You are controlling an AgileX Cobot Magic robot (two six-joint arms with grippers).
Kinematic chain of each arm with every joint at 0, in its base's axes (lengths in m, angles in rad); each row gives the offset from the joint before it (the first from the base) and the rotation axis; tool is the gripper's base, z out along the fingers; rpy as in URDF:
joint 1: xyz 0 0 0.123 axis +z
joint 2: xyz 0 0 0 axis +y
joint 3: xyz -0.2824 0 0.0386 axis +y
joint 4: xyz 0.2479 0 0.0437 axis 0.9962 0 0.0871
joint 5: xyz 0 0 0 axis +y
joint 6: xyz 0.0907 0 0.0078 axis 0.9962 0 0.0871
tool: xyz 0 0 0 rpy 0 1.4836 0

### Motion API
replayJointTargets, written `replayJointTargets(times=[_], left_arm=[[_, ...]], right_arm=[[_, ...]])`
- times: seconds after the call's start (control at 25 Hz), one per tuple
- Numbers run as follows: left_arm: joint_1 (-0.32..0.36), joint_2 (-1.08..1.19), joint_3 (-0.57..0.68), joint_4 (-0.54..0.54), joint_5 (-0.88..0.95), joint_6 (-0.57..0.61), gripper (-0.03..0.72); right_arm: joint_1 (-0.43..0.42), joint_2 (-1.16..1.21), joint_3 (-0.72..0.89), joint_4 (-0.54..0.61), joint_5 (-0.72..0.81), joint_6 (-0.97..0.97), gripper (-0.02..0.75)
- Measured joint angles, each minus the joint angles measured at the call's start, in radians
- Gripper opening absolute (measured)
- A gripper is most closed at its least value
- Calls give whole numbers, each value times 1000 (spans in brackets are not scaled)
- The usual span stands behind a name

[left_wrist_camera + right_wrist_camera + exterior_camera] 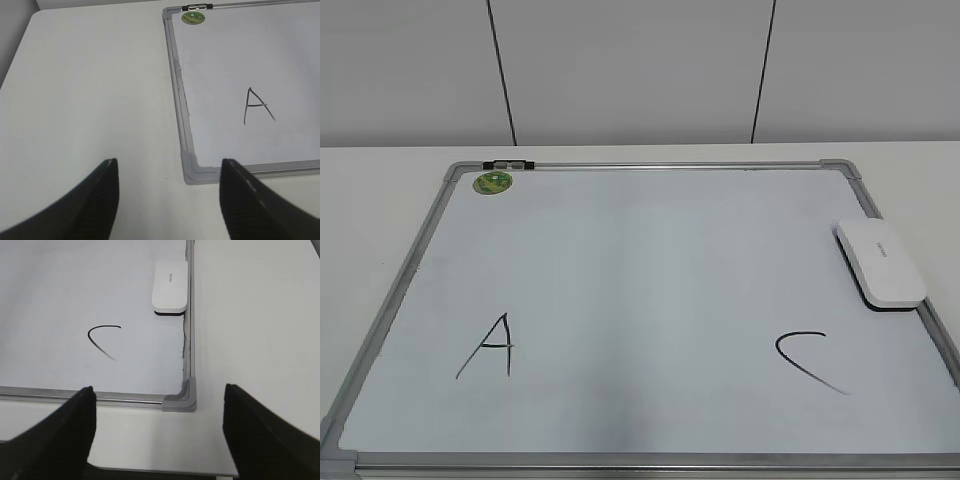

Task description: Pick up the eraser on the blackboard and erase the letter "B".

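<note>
The blackboard [650,250] is a white board with a grey frame, lying flat on the table. The white eraser [880,262] lies on it at the right edge, and shows in the right wrist view [170,287]. A black "A" [490,347] is at the lower left and a black "C" [810,362] at the lower right. No letter "B" shows between them; that part of the board is bare. My left gripper [167,200] is open and empty over the table near the board's corner [192,170]. My right gripper [159,435] is open and empty near the other corner [182,400].
A small green round magnet [492,182] sits at the board's top left, next to a black and silver clip [508,163] on the frame. White table [90,90] surrounds the board. A white panelled wall stands behind. The table's front edge shows in the right wrist view.
</note>
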Motion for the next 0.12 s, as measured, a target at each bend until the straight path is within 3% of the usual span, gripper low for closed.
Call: replayJointTargets(times=[0.12], left_arm=[[0, 0, 0, 0, 0, 0, 462]], right_arm=[[0, 0, 0, 0, 0, 0, 587]])
